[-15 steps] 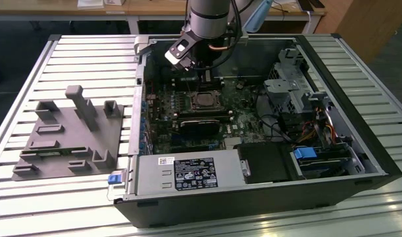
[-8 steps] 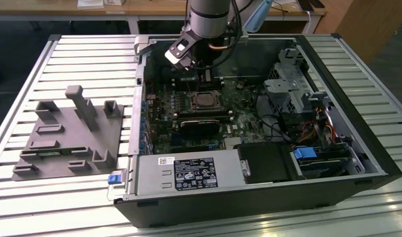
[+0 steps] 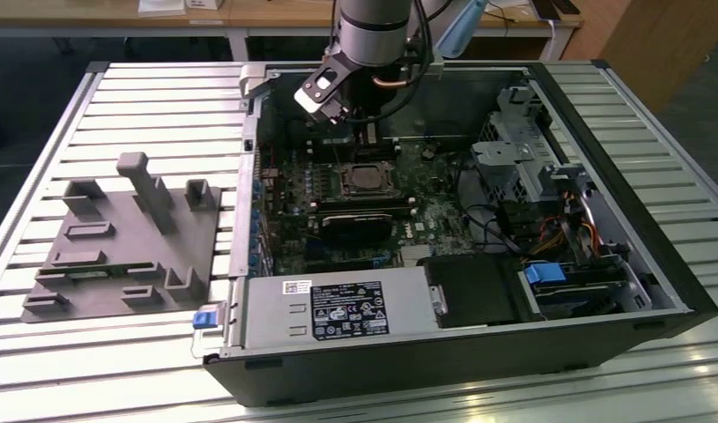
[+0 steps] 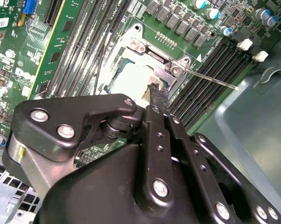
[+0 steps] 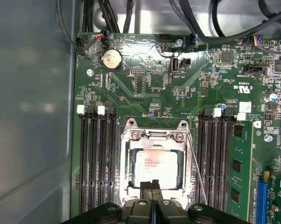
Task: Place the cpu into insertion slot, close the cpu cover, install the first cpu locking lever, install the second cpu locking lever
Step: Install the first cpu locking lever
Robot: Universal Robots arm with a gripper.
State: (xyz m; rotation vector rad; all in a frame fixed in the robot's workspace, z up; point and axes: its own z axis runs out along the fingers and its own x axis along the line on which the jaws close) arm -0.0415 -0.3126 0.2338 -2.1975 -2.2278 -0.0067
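The cpu point(image 5: 152, 165) lies flat in the insertion slot point(image 3: 342, 181), its pale metal face showing through the window of the cpu cover point(image 5: 153, 136), which lies down over it. A thin wire locking lever point(image 5: 196, 163) runs along one side of the socket and angles away from it; in the second wrist view the lever point(image 4: 210, 79) sticks out over the memory slots. My gripper point(image 5: 151, 186) hangs just above the socket's edge, shut with nothing between its fingers. The black fingertips point(image 4: 157, 95) hover by the cover's corner. In the exterior view the gripper point(image 3: 361, 137) is inside the open computer case.
Long black memory slots point(image 5: 96, 158) flank the socket on both sides. A memory module sits just in front of the socket, with cables and a drive cage point(image 3: 523, 167) at the exterior view's right. A grey fixture point(image 3: 123, 238) lies on the table beside the case.
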